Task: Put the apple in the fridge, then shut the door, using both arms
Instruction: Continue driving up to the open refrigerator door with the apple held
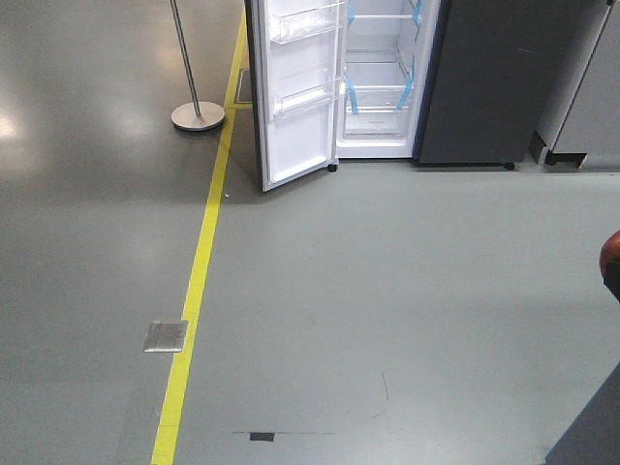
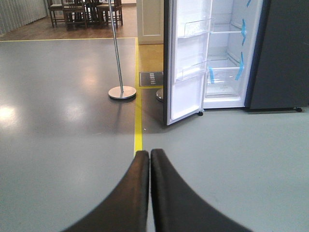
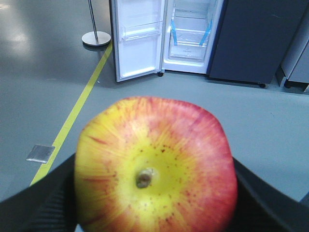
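My right gripper (image 3: 154,193) is shut on the red and yellow apple (image 3: 155,166), its stem dimple facing the camera. A sliver of the apple (image 1: 610,257) shows at the right edge of the front view. The dark grey fridge (image 1: 484,77) stands ahead with its white inside (image 1: 380,77), clear shelves and blue tape in sight. Its door (image 1: 300,87) is swung wide open to the left, white inner face with clear bins showing. The fridge (image 3: 251,38) and door (image 3: 137,38) also show in the right wrist view. My left gripper (image 2: 149,157) is shut and empty, above the floor, well short of the door (image 2: 188,58).
A yellow floor line (image 1: 199,262) runs from the door's foot toward me. A pole on a round base (image 1: 198,114) stands left of the door. A metal floor plate (image 1: 165,335) lies left of the line. A grey cabinet (image 1: 586,87) stands right of the fridge.
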Robot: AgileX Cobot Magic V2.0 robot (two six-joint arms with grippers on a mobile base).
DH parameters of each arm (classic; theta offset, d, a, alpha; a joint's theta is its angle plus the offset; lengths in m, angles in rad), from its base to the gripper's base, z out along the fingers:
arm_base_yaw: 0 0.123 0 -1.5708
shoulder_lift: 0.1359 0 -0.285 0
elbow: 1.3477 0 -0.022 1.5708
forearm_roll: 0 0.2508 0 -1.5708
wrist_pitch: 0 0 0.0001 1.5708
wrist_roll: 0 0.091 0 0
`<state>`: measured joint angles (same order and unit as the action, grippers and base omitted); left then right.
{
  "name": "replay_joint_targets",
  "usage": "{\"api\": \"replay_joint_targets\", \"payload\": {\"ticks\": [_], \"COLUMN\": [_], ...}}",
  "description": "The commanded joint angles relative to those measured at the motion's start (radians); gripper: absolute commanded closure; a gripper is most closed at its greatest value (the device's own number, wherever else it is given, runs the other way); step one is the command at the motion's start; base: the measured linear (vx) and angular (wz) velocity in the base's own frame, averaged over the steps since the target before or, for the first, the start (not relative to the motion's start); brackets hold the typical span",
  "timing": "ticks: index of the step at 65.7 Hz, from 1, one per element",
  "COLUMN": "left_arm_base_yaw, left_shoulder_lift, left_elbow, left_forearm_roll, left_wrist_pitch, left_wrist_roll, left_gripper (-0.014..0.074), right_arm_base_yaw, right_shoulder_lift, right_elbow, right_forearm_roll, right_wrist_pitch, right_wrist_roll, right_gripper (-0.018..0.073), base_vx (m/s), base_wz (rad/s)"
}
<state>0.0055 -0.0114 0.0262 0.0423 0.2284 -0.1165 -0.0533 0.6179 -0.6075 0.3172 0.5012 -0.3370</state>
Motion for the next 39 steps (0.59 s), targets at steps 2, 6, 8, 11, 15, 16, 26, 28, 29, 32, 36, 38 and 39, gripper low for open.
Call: {"api": "replay_joint_targets", "payload": {"ticks": [2,6,8,11,15,16,26,28,29,32,36,38,39], "left_arm_base_yaw": [-0.007,-0.007,-0.007,-0.007,-0.007,-0.007,-0.007,-0.007,-0.007,-0.007,-0.007,-0.007,-0.007], "left_shoulder_lift": [-0.015,-0.015,-0.015,-0.015,-0.015,-0.015,-0.015,-0.015,-0.015,-0.015,-0.015,-0.015,-0.015], "left_elbow": [0.019,0.019,0.019,0.019,0.019,0.019,0.019,0.019,0.019,0.019,0.019,0.019,0.019], "left_forearm_roll": [-0.009,-0.009,-0.009,-0.009,-0.009,-0.009,-0.009,-0.009,-0.009,-0.009,-0.009,-0.009,-0.009], "left_wrist_pitch": [-0.073,-0.073,-0.073,-0.073,-0.073,-0.073,-0.073,-0.073,-0.073,-0.073,-0.073,-0.073,-0.073], "left_wrist_roll": [-0.003,-0.003,-0.003,-0.003,-0.003,-0.003,-0.003,-0.003,-0.003,-0.003,-0.003,-0.003,-0.003], "left_gripper": [0.0602,0.0602,0.0602,0.0602,0.0602,0.0602,0.0602,0.0602,0.0602,0.0602,0.0602,0.0602,0.0602], "right_arm_base_yaw": [-0.001,-0.001,-0.001,-0.001,-0.001,-0.001,-0.001,-0.001,-0.001,-0.001,-0.001,-0.001,-0.001], "right_shoulder_lift": [-0.003,-0.003,-0.003,-0.003,-0.003,-0.003,-0.003,-0.003,-0.003,-0.003,-0.003,-0.003,-0.003], "right_elbow": [-0.028,-0.028,-0.028,-0.028,-0.028,-0.028,-0.028,-0.028,-0.028,-0.028,-0.028,-0.028,-0.028], "right_forearm_roll": [0.007,0.007,0.007,0.007,0.007,0.007,0.007,0.007,0.007,0.007,0.007,0.007,0.007], "right_wrist_pitch": [-0.086,-0.086,-0.087,-0.087,-0.087,-0.087,-0.087,-0.087,-0.087,-0.087,-0.087,-0.087,-0.087], "right_wrist_roll": [-0.006,-0.006,-0.006,-0.006,-0.006,-0.006,-0.006,-0.006,-0.006,-0.006,-0.006,-0.006,-0.006], "right_gripper": [0.0372,0.0372,0.0372,0.0372,0.0372,0.0372,0.0372,0.0372,0.0372,0.0372,0.0372,0.0372,0.0372], "base_vx": [0.18,0.18,0.17,0.17,0.18,0.18,0.18,0.18,0.18,0.19,0.19,0.19,0.19], "base_wz": [-0.01,-0.01,-0.01,-0.01,0.0,-0.01,0.01,0.02,0.02,0.02,0.03,0.02,0.02]}}
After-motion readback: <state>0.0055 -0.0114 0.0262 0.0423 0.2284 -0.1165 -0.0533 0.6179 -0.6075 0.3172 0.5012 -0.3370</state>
